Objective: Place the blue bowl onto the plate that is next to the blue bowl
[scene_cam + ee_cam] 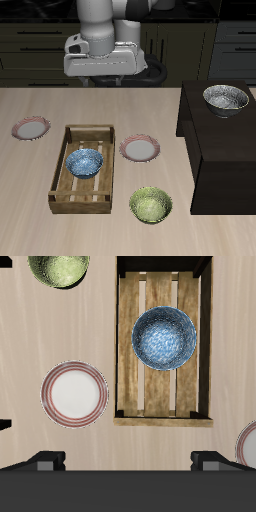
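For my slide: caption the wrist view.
Blue bowl sits inside a wooden tray, pink-rimmed plate beside it, olive-green bowl nearby.

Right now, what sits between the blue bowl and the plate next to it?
Only the wooden tray's side wall. The blue bowl sits inside the tray; the plate lies on bare table just outside that wall. Both the exterior and wrist views show it.

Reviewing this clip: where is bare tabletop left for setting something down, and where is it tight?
Bare patches: the wooden tabletop between the slatted wooden crate and the farther pink-rimmed plate, and behind the crate. Tight: between the crate holding the blue speckled bowl, the nearer pink-rimmed plate, the olive-green bowl and the dark cabinet.
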Controlling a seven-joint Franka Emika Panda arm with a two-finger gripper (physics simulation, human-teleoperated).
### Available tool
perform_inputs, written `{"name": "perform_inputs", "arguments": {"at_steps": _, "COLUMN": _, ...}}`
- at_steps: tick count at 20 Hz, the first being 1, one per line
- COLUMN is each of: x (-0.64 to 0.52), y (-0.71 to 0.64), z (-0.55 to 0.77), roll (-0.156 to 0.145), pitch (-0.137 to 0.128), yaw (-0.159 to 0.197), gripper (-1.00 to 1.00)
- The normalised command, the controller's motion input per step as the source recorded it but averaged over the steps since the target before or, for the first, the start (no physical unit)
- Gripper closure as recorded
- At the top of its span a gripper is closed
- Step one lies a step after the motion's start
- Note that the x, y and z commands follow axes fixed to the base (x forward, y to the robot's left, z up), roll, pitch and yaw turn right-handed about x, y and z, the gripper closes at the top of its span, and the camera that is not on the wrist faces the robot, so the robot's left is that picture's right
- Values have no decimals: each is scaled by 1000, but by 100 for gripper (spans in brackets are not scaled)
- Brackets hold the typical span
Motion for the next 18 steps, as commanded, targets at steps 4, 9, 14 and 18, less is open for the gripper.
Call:
{"name": "perform_inputs", "arguments": {"at_steps": 4, "x": 169, "y": -326, "z": -62, "roll": -2, "pitch": 1, "yaw": 41, "gripper": -100}}
{"name": "perform_inputs", "arguments": {"at_steps": 9, "x": 135, "y": -311, "z": -51, "roll": -14, "pitch": 10, "yaw": -9, "gripper": -100}}
{"name": "perform_inputs", "arguments": {"at_steps": 14, "x": 166, "y": -270, "z": -41, "roll": -2, "pitch": 3, "yaw": 30, "gripper": -100}}
{"name": "perform_inputs", "arguments": {"at_steps": 18, "x": 142, "y": -177, "z": 5, "roll": -10, "pitch": -10, "yaw": 49, "gripper": -100}}
